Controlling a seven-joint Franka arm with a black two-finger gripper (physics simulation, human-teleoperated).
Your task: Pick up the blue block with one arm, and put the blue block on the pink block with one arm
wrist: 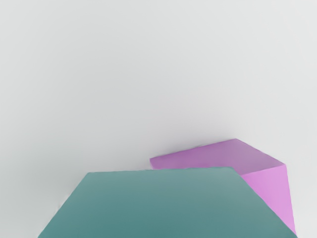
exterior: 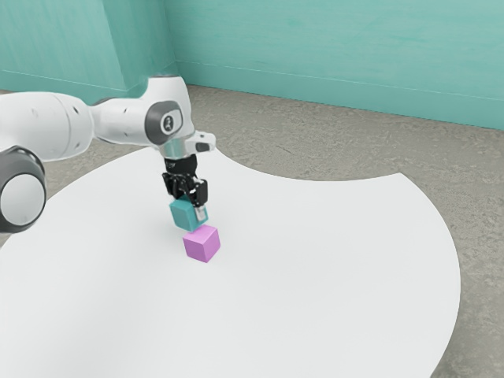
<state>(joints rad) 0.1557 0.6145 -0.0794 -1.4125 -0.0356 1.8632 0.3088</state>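
Observation:
The blue-green block hangs in the air, held between the black fingers of my gripper, which is shut on it. Just below it and slightly toward the exterior view's right, the pink block rests on the white table. A small gap separates the two blocks. In the wrist view the blue block looms large just under my hand, and the pink block shows partly behind it, offset to one side.
The round white table has a curved edge at the exterior view's right, with grey floor beyond. A teal wall stands at the back. My white arm reaches in from the exterior view's left.

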